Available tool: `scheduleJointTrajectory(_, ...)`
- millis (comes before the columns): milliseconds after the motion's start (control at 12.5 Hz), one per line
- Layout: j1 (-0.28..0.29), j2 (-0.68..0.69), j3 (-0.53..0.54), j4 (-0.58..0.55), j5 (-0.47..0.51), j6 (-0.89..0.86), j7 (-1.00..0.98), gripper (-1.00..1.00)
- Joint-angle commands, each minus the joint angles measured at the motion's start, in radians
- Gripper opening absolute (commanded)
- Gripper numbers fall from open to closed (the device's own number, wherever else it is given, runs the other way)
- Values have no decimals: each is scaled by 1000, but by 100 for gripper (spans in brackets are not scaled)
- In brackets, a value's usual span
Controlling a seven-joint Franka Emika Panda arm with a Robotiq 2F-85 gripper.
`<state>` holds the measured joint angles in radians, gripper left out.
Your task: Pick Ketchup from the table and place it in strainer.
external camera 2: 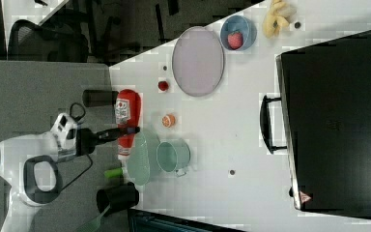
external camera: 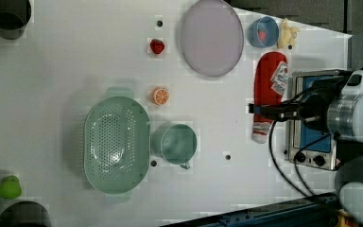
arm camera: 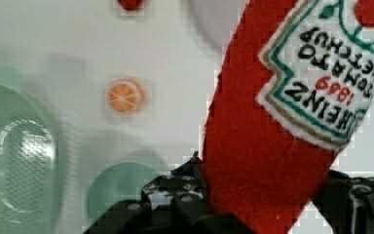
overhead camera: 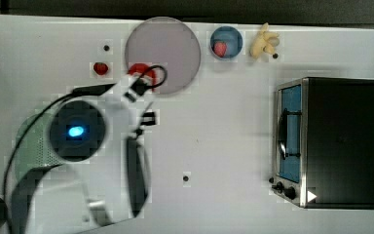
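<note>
Held aloft over the white table (external camera: 75, 56), the Ketchup (external camera: 269, 92) bottle sits clamped between the fingers of the robot's hand (external camera: 264, 109), which grips it across the neck between the label and the cap while the base end hangs free. In the left view, reading left to right, the mint-green strainer (external camera: 116, 144) lies empty at the left, the round green cup (external camera: 177, 143) stands just beside its rim, an orange slice (external camera: 160, 96) and a strawberry (external camera: 157, 46) sit above them, the grey-lilac plate (external camera: 211, 37) follows, and the carried bottle appears near the toaster oven (external camera: 312, 118) at the left view's right. The risks ahead look plain enough: the soft, tapered bottle is held off-centre, so it could swing or slide out of the grip during the carry; it is about as long as the strainer is wide, so a skewed release could leave it propped on the rim or tipped onto the table; and a low pass could clip the cup or knock the orange slice.
</note>
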<state>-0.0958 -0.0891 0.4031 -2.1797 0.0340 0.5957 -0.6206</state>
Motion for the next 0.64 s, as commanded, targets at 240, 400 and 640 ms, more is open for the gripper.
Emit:
scheduleJointTrajectory(240,62,51,183,-8,-3,-26,462,25)
scheduleJointTrajectory(400,68,88,251,-7,-3,14,567,25)
scheduleJointTrajectory(640,74,184,323,-7,-4,188,711,25)
